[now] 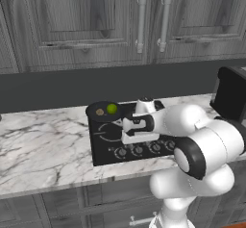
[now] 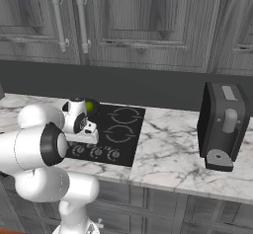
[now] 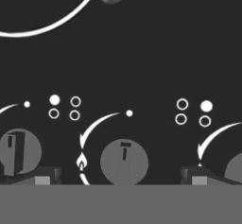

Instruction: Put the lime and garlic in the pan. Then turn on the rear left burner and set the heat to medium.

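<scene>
Left base view showed me the small bright green lime [image 1: 112,108] and the tan-brown garlic lump [image 1: 100,111] already lying in the round shallow black pan [image 1: 94,111], which sat at the rear left of the black glass cooktop [image 1: 103,150] on the marbled desk [image 1: 43,145]. I judged the burner step in hand. My tool [image 3: 120,176] hung released, fingers wide either side of a round grey knob [image 3: 124,162]; next I needed to close on it and turn partway.
</scene>
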Available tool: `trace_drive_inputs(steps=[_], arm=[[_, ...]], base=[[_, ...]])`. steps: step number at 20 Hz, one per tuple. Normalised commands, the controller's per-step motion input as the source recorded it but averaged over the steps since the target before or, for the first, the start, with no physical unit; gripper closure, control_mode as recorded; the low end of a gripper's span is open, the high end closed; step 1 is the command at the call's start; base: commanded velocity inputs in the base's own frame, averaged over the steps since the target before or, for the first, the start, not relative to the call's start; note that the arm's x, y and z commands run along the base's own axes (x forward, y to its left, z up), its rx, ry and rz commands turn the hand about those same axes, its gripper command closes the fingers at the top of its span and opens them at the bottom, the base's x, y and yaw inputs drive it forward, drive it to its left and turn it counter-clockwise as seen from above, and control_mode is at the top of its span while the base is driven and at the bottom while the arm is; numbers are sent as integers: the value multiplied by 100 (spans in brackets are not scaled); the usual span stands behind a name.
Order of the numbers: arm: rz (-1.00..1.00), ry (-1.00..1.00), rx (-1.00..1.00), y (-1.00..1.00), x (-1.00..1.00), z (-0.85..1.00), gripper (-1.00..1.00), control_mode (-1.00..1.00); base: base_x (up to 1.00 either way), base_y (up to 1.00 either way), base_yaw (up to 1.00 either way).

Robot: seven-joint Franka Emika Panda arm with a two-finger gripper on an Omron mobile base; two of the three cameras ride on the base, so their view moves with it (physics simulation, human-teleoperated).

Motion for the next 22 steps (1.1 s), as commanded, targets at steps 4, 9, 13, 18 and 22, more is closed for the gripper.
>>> trace_drive_inputs(steps=[4, 9, 13, 18, 22], arm=[[0, 0, 0, 0, 0, -18, -100, -100], [0, 0, 0, 0, 0, -17, -100, -100], [0, 0, 0, 0, 0, -11, -100, -100], [0, 0, 0, 0, 0, -10, -100, -100], [0, 0, 0, 0, 0, -10, -100, -100]], base=[[0, 0, 0], [0, 0, 0], [0, 0, 0], [0, 0, 0], [0, 0, 0]])
